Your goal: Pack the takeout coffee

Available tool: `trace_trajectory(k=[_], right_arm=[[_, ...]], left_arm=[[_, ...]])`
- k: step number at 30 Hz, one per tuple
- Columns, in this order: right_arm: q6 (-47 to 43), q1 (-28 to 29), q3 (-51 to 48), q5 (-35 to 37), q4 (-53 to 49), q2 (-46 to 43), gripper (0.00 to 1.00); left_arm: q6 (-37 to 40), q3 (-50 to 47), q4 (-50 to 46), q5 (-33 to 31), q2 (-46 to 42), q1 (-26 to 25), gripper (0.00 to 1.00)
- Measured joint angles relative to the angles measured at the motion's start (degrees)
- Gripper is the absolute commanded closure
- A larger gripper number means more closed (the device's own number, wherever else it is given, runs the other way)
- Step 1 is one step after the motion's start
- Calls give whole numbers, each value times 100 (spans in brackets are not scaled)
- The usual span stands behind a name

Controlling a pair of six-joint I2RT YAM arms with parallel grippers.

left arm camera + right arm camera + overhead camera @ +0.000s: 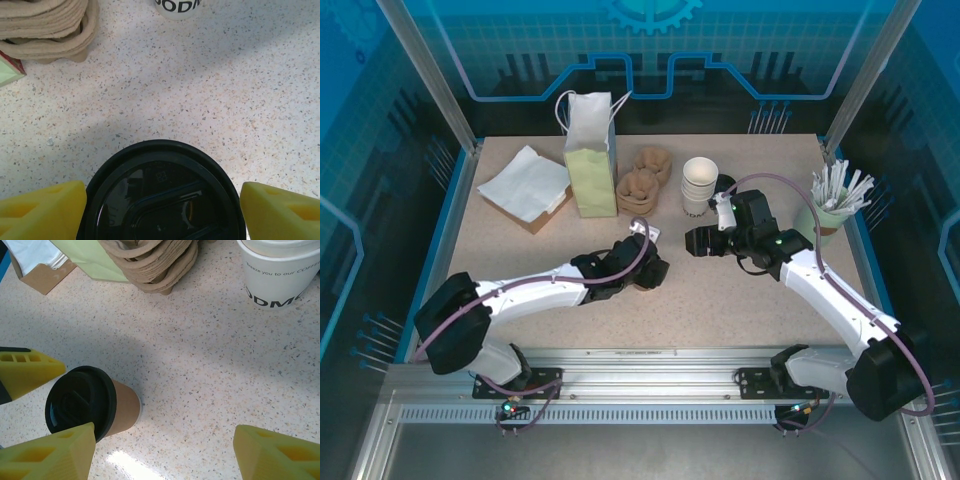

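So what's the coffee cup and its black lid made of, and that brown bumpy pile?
Takeout coffee cup: looks like brown paper, matte, plain kraft colour. Lid: probably plastic, glossy black with moulded ridges and reflections. Brown pile of cup carriers: seemingly moulded paper pulp, rough, dull, layered edges.

Layout on the table (720, 300), seen from above
From the takeout coffee (95, 407) mid-table: cup carriers (640, 188) at 12 o'clock, paper bag (590, 160) at 11, napkins (525, 183) at 10, cup stack (699, 185) at 1.
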Motion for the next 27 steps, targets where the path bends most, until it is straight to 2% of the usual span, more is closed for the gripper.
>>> trace_trajectory(k=[5,8,11,18,23,27], right_arm=[[-39,2,0,-57,-28,-17,24],[11,87,-55,-363,175,-9,15],[72,317,-92,-798,514,258,12],[221,573,-92,-1558,1097,1510,15],[251,573,-92,-1871,1255,1912,19],[286,568,-92,-2028,1379,2063,25]], left_arm=[[-81,-122,-61,466,-654,264,14],[-323,-437,-55,1128,-1300,815,14],[-590,-741,-17,1871,-1633,1416,13],[-1038,-1226,114,3410,-1475,2173,14],[-1196,-1320,476,4059,-1043,2378,19],[-1274,-1401,688,4306,-739,2470,25]])
